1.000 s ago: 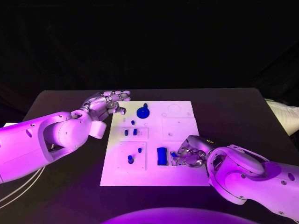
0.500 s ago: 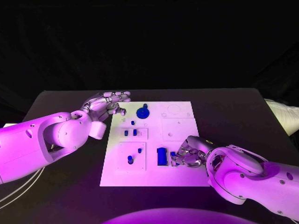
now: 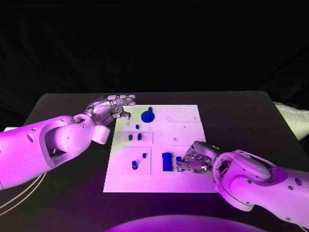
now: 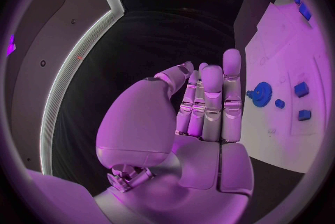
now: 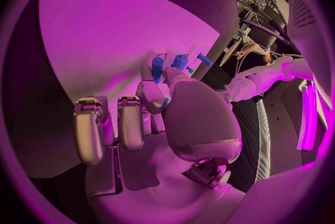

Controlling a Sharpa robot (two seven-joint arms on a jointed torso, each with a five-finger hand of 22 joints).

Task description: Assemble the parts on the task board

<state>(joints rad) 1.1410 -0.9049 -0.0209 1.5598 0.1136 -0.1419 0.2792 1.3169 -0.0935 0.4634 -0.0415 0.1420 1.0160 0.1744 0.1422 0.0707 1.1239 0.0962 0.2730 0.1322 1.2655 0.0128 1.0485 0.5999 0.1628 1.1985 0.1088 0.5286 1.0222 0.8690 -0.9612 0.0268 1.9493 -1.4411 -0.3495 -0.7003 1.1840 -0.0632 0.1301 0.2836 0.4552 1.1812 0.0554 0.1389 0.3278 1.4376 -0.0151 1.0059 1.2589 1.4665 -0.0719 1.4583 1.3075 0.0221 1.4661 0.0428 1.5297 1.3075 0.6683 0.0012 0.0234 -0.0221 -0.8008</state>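
Note:
The white task board (image 3: 186, 133) lies mid-table. A blue gear (image 3: 148, 116) sits near its far left corner, several small blue pegs (image 3: 134, 137) stand down its left side, and a blue block (image 3: 168, 161) stands near the front. My left hand (image 3: 116, 105) hovers off the board's far left corner beside the gear (image 4: 262, 94), fingers (image 4: 209, 101) straight and holding nothing. My right hand (image 3: 194, 162) curls down on the board just right of the block. A small blue part (image 3: 179, 159) shows at its fingertips; whether it is held is unclear. Past this hand (image 5: 161, 123) stand blue pegs (image 5: 158, 66).
The black table (image 3: 245, 116) has bare room right of the board and behind it. A white bag (image 3: 299, 121) lies at the table's right edge. Pale cables (image 3: 8, 199) hang off the front left.
The right hand has shifted very slightly beside the block. The left hand stays where it was.

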